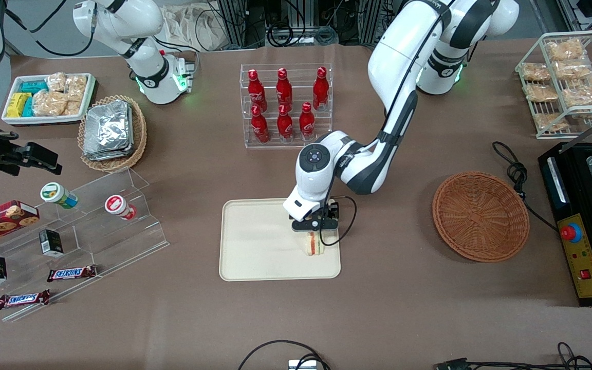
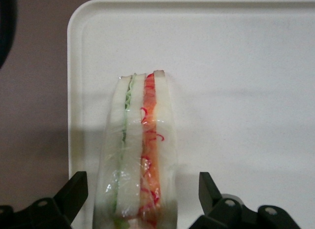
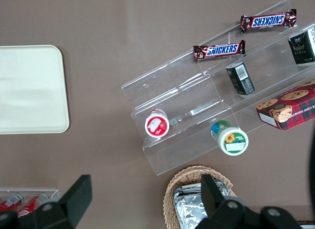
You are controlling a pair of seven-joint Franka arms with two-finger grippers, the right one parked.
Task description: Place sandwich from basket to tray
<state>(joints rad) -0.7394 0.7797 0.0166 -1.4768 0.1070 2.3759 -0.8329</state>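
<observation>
The sandwich (image 1: 314, 246) (image 2: 138, 155), a clear-wrapped wedge with green and red-orange filling stripes, stands on the cream tray (image 1: 255, 241) (image 2: 236, 66) near the tray's edge toward the working arm's end. Directly above it is my left gripper (image 1: 315, 229) (image 2: 140, 194), open, with one black finger (image 2: 74, 192) on each side of the wedge and a gap between each finger and the wrap. The reddish-brown wicker basket (image 1: 481, 216) sits on the table toward the working arm's end with nothing in it. The parked arm's wrist view shows part of the tray (image 3: 29, 88).
A clear rack of red bottles (image 1: 285, 105) stands farther from the front camera than the tray. A clear stepped shelf (image 1: 85, 231) with snacks and a tan basket of foil packs (image 1: 112, 132) lie toward the parked arm's end. A black appliance (image 1: 584, 226) and a wire rack (image 1: 566, 82) stand past the basket.
</observation>
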